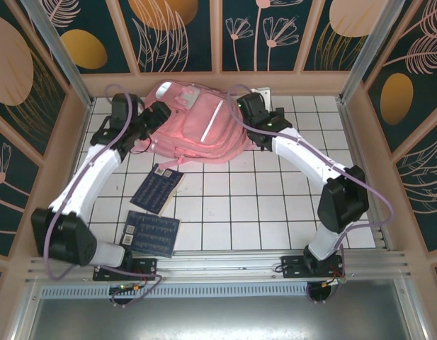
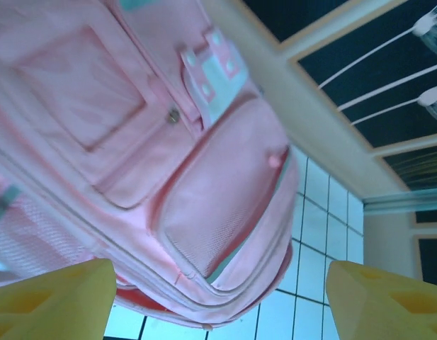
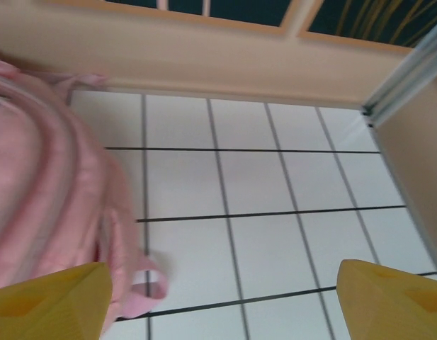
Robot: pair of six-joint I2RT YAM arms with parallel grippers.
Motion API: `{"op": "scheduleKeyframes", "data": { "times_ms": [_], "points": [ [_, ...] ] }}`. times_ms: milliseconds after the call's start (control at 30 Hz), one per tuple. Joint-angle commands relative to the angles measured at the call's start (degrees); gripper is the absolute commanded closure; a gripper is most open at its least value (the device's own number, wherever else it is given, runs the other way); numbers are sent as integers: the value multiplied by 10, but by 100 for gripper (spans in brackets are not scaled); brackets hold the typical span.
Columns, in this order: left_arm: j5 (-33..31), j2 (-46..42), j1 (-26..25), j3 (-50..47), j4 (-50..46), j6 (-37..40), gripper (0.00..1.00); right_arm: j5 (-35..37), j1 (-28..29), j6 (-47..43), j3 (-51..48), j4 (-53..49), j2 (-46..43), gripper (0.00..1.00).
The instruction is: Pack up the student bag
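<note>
Student bag point(image 1: 197, 127), large and pink, slumped at the far middle of the white-tiled counter point(image 1: 275, 212), close to the back wall point(image 1: 218, 81), with a silver-white strip point(image 1: 212, 122) slanting across its front. Flanked by both arms: left claw point(image 1: 153, 119) up against its left side, right claw point(image 1: 245, 127) by its right side; actual contact with the fabric hard to judge from overhead. From the left wrist, same bag point(image 2: 133, 142) seen very close, with stitched front pockets, a mesh-faced pocket point(image 2: 218, 212) and a small metal snap point(image 2: 173, 115). Left claw point(image 2: 218, 301) spread wide there, yellow fingers point(image 2: 55, 297) far apart at the bottom corners, clamped on nothing, pink fabric and tiles visible across the gap. From the right wrist, bag's padded edge point(image 3: 41, 198) along the left of the view, a pink strap loop point(image 3: 153, 283) lying on the tiles beside it. Right claw point(image 3: 218, 301) likewise wide apart, gripping nothing, bare tiles between the fingers point(image 3: 392, 297). Farther out, on the near left of the counter, two dark blue patterned books: one point(image 1: 159, 188) tilted just in front of the bag, the other point(image 1: 153, 234) closer to the left arm's base.
</note>
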Motion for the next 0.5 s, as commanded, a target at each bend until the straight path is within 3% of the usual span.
{"op": "scheduleKeyframes", "data": {
  "times_ms": [0,167,300,333,467],
  "points": [
    [-48,-36,1,-68,-41,-8,21,-77,3,23,-32,7,-19,17],
    [-91,-101,-2,-129,-171,-72,20,-129,12,45,-67,34,-49,18],
    [-113,-177,-5,-185,-263,-69,18,-135,25,46,-71,28,-51,18],
    [-108,-196,-5,-200,-279,-69,16,-137,28,45,-75,29,-52,18],
    [17,-245,-9,-308,-253,-60,10,-145,31,47,-86,36,-57,18]
  ]
}}
